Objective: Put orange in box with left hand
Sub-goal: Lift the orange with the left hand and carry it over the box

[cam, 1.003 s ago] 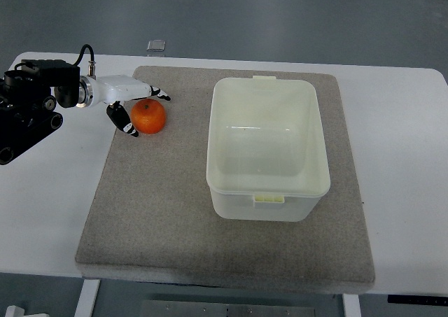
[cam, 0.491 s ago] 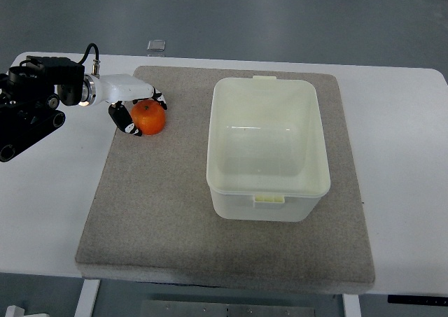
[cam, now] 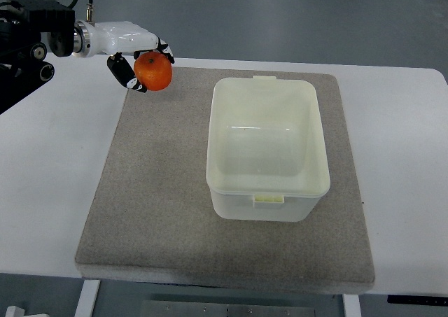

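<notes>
The left hand holds the orange up in the air, ready to go to the box.

In the upper left of the frame, the left hand (cam: 143,57) has its fingers (cam: 124,73) wrapped around the orange (cam: 153,71), so the fruit sits snug and cannot roll off. The orange looks lifted off the mat (cam: 161,191), which I think lets it pass over the wall of the box (cam: 269,189). The box sits in the middle of the frame on the gray mat, well apart from the orange, with its open top facing up. It looks empty inside. The mat lies on a white table (cam: 49,191), likely to keep things from sliding. The right hand is not in the picture.
</notes>
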Robot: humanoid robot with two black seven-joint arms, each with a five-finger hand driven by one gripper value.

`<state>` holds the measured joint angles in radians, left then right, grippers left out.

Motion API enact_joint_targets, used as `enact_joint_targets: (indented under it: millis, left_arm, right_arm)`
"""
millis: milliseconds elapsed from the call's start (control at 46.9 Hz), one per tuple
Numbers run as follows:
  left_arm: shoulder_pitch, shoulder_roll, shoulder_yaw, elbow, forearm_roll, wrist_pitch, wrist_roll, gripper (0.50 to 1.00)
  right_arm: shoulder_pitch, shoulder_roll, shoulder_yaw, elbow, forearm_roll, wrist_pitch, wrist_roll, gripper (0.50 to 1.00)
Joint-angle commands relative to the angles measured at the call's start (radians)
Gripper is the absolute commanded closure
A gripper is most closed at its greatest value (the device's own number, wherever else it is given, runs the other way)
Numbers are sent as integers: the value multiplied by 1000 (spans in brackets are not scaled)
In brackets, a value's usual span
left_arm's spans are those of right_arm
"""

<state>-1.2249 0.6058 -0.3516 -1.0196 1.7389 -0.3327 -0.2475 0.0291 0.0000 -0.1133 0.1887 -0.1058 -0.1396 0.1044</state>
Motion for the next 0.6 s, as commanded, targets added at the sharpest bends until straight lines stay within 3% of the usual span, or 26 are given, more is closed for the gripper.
enact_joint_targets:
  millis: [0,128,277,576]
  left_arm:
    - [-12,22,-18,-71,-10,-11,-7,1000]
    - [-31,45,-59,-195,-42,-69,-21,1000]
    - [-64,43,-122,-307,-130,-193,-21,1000]
    - [-65,-70,-109,-347,-96,-204,-6,1000]
  right_arm:
    - [0,0,0,0,0,0,0,556]
    - [0,0,0,0,0,0,0,556]
    - [0,0,0,0,0,0,0,556]
    - [0,0,0,0,0,0,0,556]
